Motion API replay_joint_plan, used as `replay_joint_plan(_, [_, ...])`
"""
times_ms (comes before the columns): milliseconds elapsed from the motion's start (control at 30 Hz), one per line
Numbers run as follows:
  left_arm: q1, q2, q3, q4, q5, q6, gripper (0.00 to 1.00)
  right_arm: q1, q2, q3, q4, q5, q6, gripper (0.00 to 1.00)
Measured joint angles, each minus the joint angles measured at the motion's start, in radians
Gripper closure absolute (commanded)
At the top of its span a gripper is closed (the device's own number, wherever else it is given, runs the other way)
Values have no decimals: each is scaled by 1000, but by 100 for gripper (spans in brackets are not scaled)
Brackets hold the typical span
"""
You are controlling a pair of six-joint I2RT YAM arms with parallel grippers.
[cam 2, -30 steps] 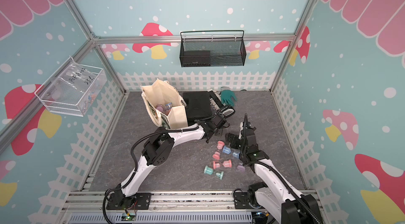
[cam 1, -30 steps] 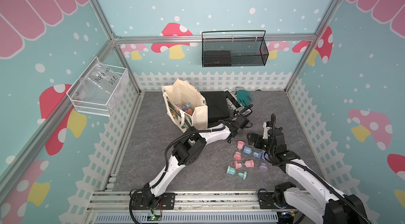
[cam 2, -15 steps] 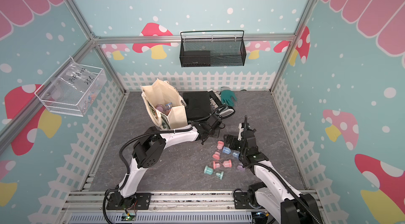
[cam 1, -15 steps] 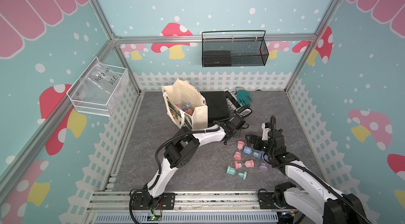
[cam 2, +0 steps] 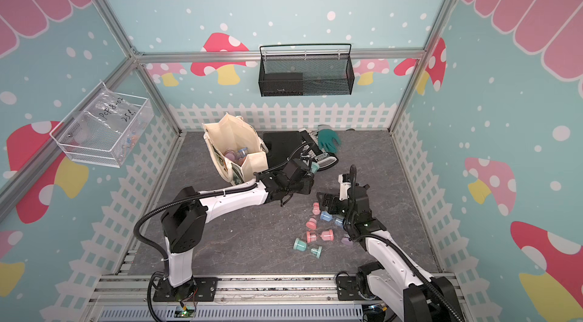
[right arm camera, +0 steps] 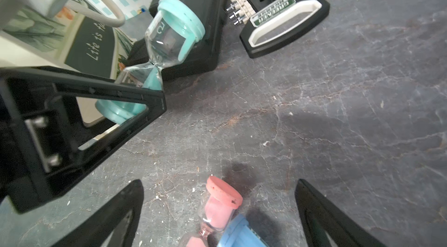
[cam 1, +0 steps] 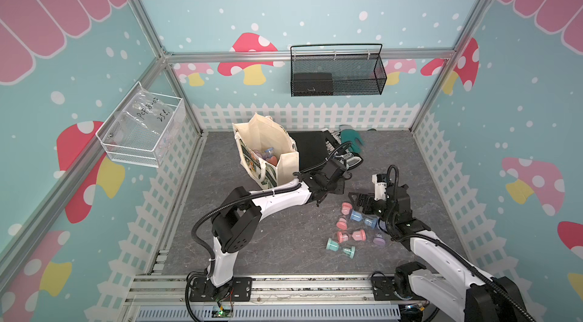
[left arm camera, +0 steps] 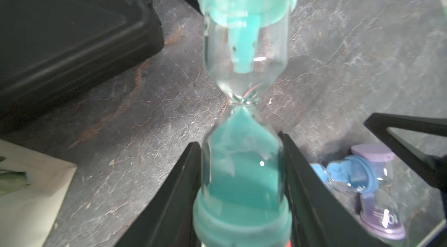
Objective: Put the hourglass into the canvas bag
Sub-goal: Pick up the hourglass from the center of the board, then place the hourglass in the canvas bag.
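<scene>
The canvas bag stands open beside the black case. Well to the right of the bag, the left gripper pinches the teal hourglass by its sand-filled bulb. The right gripper gapes wide above a pink hourglass.

Both top views are looking down from high up, side by side, seeing the whole gray floor. The left wrist camera is sitting very close to a teal hourglass. The right wrist camera is looking low across the floor, also seeing that hourglass.
</scene>
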Motion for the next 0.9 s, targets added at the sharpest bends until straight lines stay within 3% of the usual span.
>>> replay_joint_plan(433, [3, -312, -60, -38, -33, 8, 77, 12, 11, 28, 170, -145, -55, 0])
replay_joint_plan(900, [82, -607, -123, -149, -151, 16, 80, 155, 146, 142, 325, -171, -81, 0])
